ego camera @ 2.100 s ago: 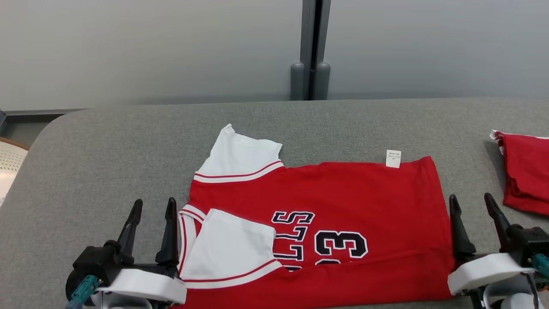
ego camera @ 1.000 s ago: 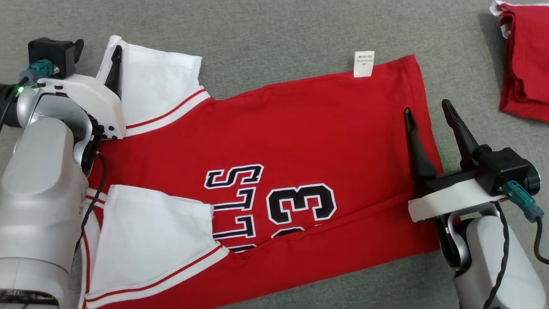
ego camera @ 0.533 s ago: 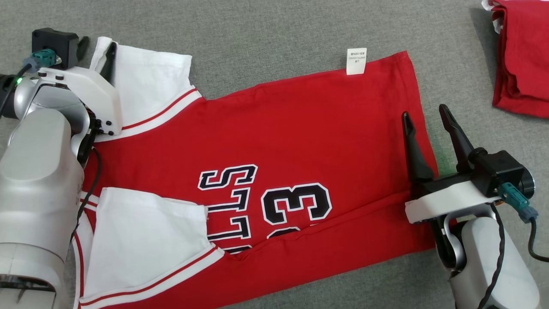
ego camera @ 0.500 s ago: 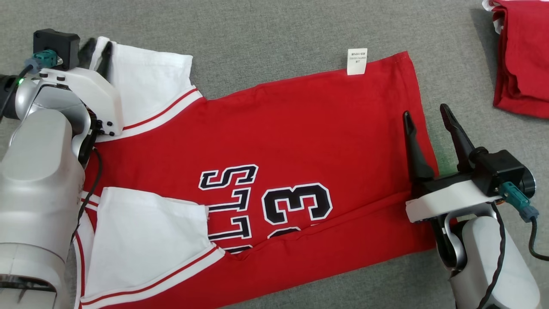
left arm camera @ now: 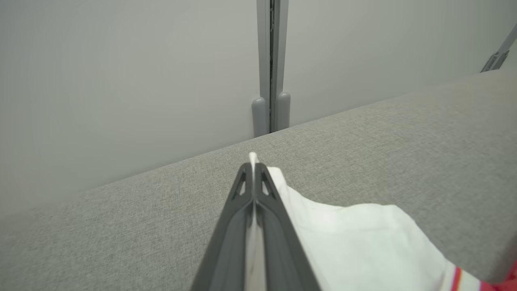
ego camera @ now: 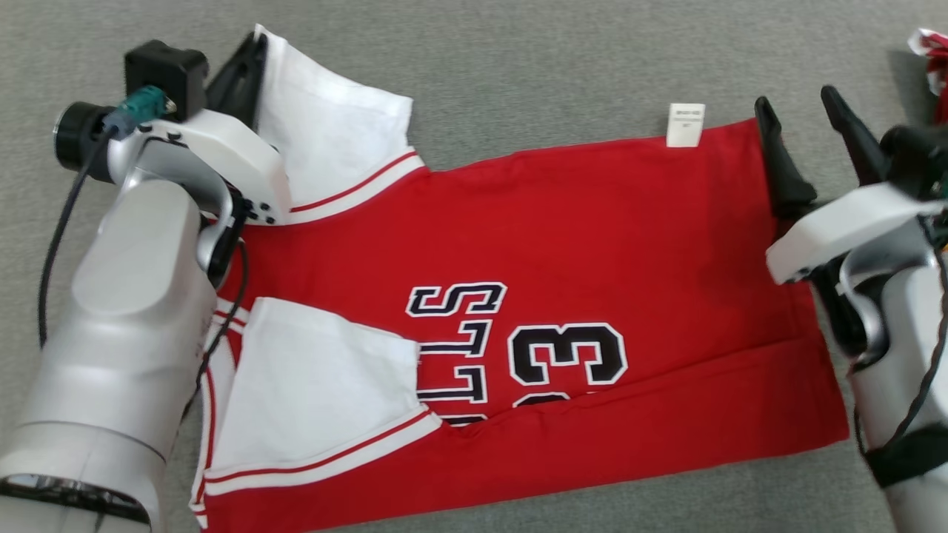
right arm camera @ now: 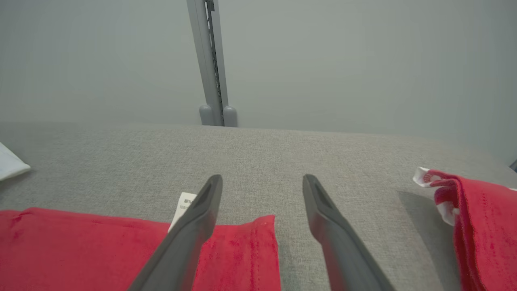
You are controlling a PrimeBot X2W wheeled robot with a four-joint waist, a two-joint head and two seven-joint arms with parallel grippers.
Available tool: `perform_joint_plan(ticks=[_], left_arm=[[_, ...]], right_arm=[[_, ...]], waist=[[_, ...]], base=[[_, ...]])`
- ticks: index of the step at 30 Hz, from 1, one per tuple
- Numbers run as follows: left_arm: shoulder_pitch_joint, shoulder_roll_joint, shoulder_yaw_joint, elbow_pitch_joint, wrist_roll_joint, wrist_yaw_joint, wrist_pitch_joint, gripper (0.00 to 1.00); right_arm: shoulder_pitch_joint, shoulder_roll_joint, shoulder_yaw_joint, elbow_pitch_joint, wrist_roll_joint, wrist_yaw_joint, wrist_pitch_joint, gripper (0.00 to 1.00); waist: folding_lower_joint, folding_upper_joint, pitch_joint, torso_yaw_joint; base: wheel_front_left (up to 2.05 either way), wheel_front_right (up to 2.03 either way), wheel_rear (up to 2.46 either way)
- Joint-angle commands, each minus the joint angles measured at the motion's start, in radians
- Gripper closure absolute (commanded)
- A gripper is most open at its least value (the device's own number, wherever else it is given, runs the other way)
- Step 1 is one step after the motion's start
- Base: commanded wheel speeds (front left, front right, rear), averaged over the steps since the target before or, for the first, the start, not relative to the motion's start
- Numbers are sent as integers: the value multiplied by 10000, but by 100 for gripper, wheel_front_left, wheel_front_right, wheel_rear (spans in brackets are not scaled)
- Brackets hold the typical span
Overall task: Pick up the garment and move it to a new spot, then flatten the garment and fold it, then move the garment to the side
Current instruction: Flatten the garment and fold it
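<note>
Left gripper point(left arm camera: 253, 173) pinches the far white sleeve point(ego camera: 333, 141) of the red jersey point(ego camera: 563, 222), spread on the grey table point(ego camera: 518, 59); right gripper point(right arm camera: 262, 182) hovers, jaws apart, at the hem corner point(right arm camera: 262, 230), apparently ungripped. Lifting one-sided could slip the thin pinch or bunch cloth. Left forearm point(ego camera: 133, 311) stretches forward over the jersey's edge.

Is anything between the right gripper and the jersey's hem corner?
Nothing visible. The open right gripper is at that corner of the red jersey, one finger over cloth, the other over bare table. The care label sits beside it; the second red garment lies apart.
</note>
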Motion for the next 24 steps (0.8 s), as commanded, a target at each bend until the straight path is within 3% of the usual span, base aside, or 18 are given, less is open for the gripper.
perform_joint_plan(ticks=[1,13,24], left_arm=[[299,4,-227,-291,-230,-13,-98,100],[1310,209,-1188,-2255,-1185,-14,-278,100],[1850,482,-1263,-2733,-1444,78,-117,100]], right_arm=[[-426,-325,118,237,317,-17,386,0],[-1690,-2001,1229,2534,2029,-14,2645,0],[-1618,-2404,2199,3287,3097,-13,3073,0]], waist=[[0,0,-74,374],[0,0,-269,1273],[0,0,-564,1244]], base=[[0,0,0],[0,0,0],[0,0,0]])
